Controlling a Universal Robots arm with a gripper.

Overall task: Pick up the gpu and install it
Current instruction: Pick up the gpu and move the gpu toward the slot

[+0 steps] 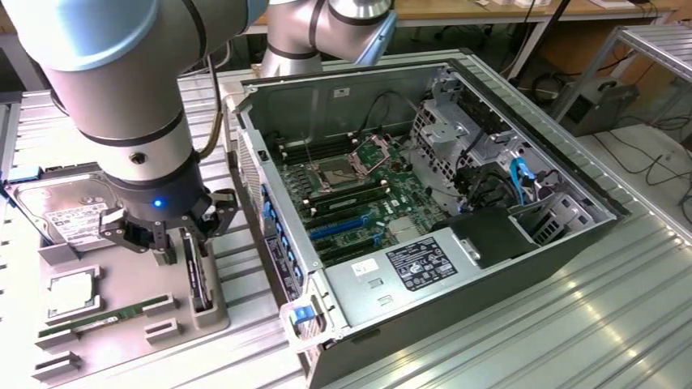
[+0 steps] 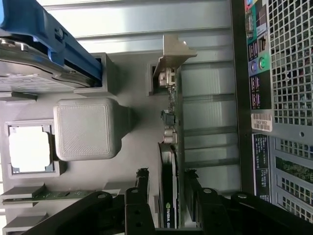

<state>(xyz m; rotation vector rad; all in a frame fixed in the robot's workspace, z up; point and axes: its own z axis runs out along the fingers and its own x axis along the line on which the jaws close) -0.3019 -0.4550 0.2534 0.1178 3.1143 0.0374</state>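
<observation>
The gripper point(image 1: 177, 241) is hovering with its jaws open and straddling the gpu point(image 1: 196, 275), which is standing on edge in the grey tray point(image 1: 130, 279), its long axis running between the fingers point(image 2: 142, 182), neither touching the card, while the open computer case point(image 1: 324, 105) is sitting just beside on the exterior view's right.

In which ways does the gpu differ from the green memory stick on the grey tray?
Colour: the gpu is black with a silvery bracket at one end; the memory stick is green and has no bracket. Thickness: the gpu is thicker, the memory stick slimmer. State: the open gripper straddles the gpu, while the memory stick stands apart from the gripper. Both sit on edge in holders of the grey tray.
</observation>
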